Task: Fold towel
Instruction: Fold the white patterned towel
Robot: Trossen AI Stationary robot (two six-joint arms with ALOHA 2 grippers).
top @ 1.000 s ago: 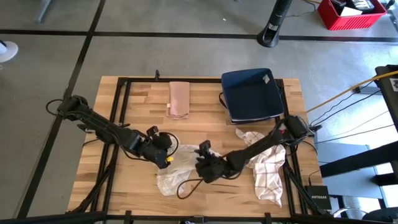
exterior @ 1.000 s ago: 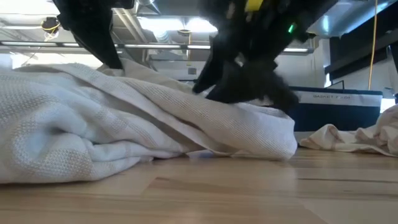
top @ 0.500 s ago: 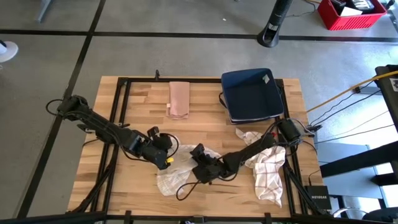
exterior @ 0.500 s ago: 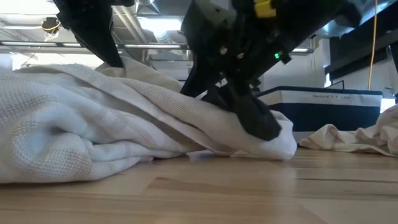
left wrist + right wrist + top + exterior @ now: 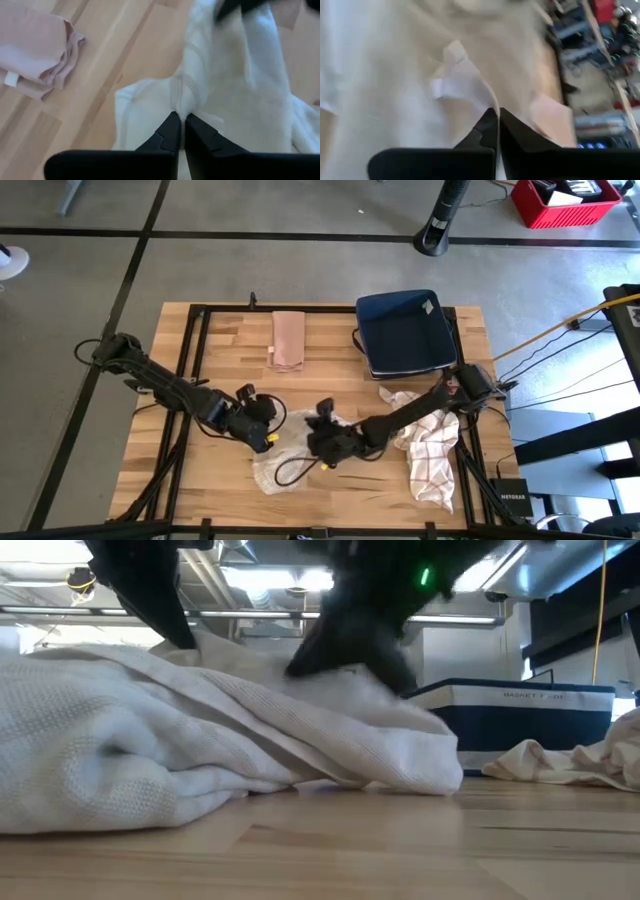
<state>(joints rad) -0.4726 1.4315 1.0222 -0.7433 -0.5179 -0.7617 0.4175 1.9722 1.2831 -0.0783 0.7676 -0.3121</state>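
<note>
A crumpled white towel [image 5: 283,465] lies on the wooden table [image 5: 220,380] near its front edge, and fills the low view [image 5: 200,740]. My left gripper [image 5: 270,437] is shut on the towel's left side. My right gripper [image 5: 318,442] is shut on its right side, a little above the table [image 5: 345,635]. The two grippers are close together over the heap. My left gripper pinches a raised fold of the towel [image 5: 181,102] between its two fingers, slanting down from the table's left. The cloth rises to the fingers and spreads out slack beyond them; the rest lies on the table. My right gripper pinches a thin edge of the towel [image 5: 487,97] between its two fingers, slanting down from the table's right. The cloth there still lies on the heap [image 5: 330,680], and the towel's lower part stays on the table.
A folded pink towel [image 5: 288,340] lies at the far middle, also visible in the left wrist view [image 5: 35,50]. A dark blue basket [image 5: 405,332] stands at the far right. A heap of white and checked cloths [image 5: 425,445] lies at the right, under the right arm.
My right gripper went down onto the towel's right end, then moved slightly toward the table's left and closed on the cloth. That end of the towel still rests on the table; the left part has stayed in place.
</note>
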